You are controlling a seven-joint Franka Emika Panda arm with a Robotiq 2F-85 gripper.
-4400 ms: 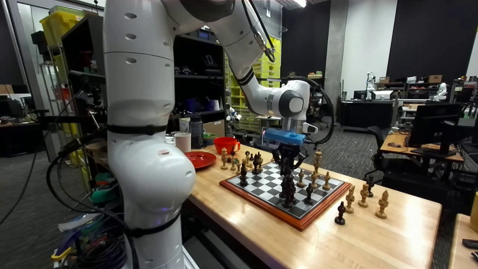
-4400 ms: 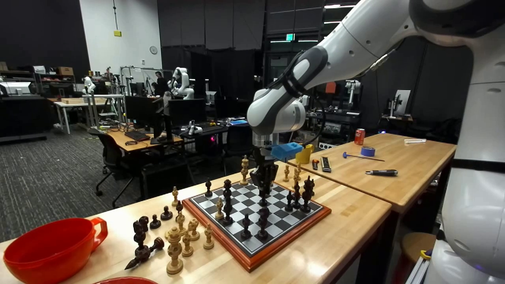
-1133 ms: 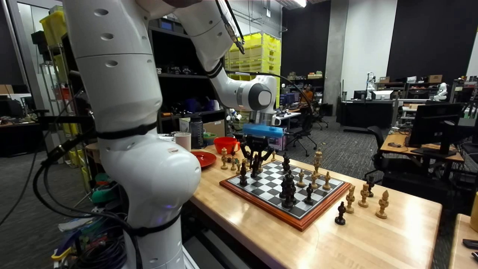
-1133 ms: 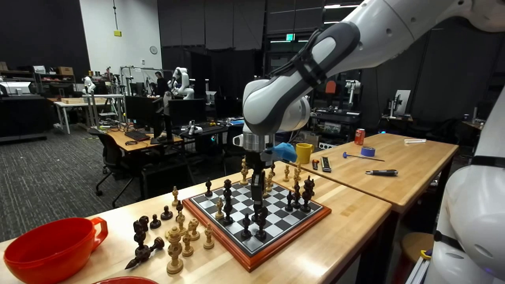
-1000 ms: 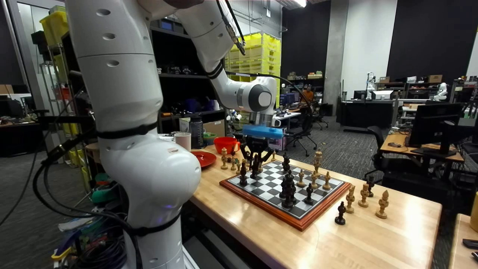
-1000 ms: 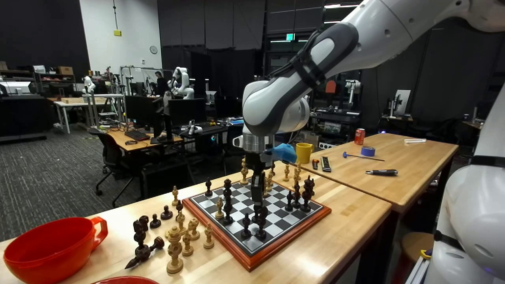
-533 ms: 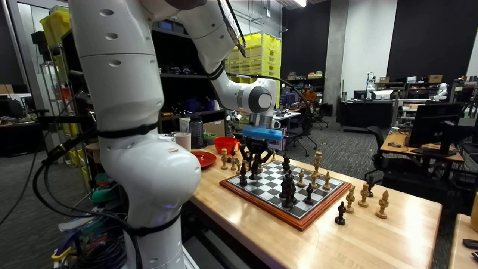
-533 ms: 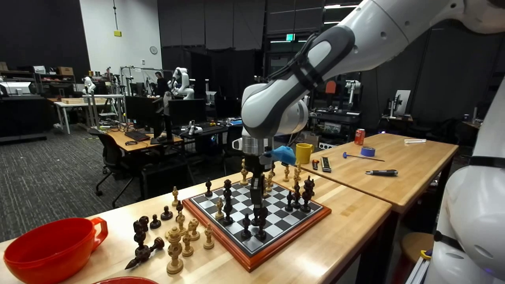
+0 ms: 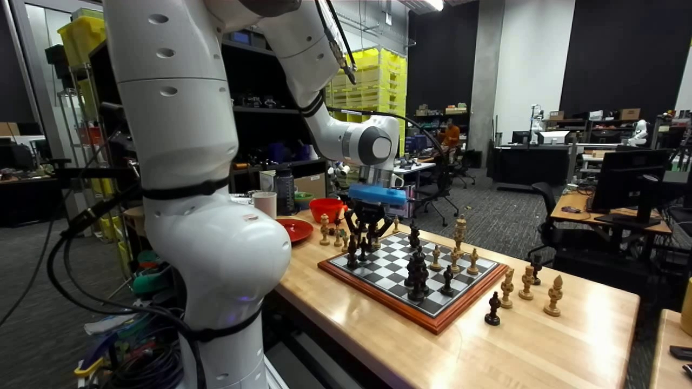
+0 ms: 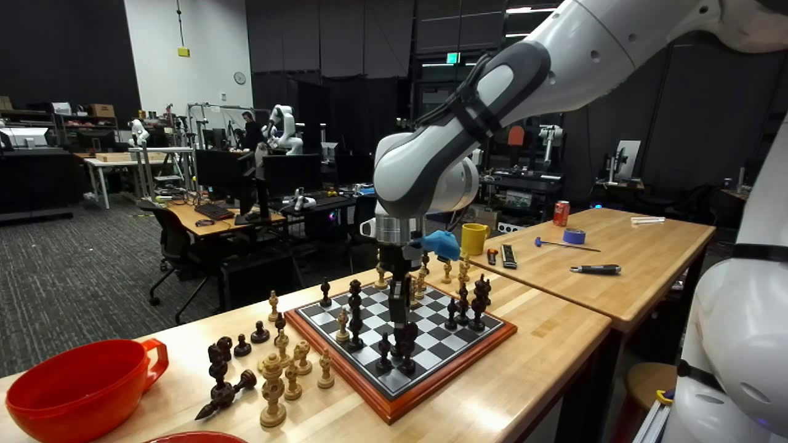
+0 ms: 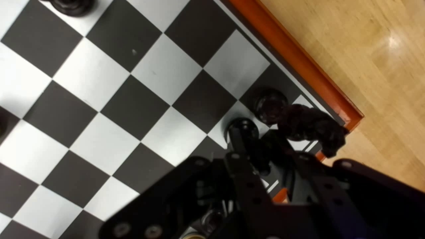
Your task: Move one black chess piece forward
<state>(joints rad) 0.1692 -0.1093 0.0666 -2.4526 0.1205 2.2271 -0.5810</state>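
Observation:
The black and white chessboard with a wooden rim (image 9: 373, 300) lies on the table. It fills much of the wrist view (image 11: 312, 63). My gripper (image 11: 254, 142) points down at the board's corner area, fingers shut on a slim black chess piece (image 11: 244, 127). That piece is upright over a white square; I cannot tell if its base touches. It shows low under the fingers in both exterior views (image 9: 363, 251) (image 10: 397, 348). A taller black piece (image 11: 308, 126) stands close beside one finger, also in an exterior view (image 10: 408, 357). A black pawn (image 10: 383, 354) stands on the other side.
More black pieces (image 10: 477, 307) and a light piece (image 10: 342, 326) stand on the board. Loose light pieces (image 10: 272, 394) and fallen dark ones (image 10: 225, 394) lie beside it. A red bowl (image 10: 86, 394) and red plate (image 9: 296, 229) are near. A yellow mug (image 10: 474, 240) stands behind.
Over several seconds my gripper has moved from mid-board to the corner area. In the last second it and the black piece have shifted slightly and lowered. The neighbouring pieces have not visibly moved.

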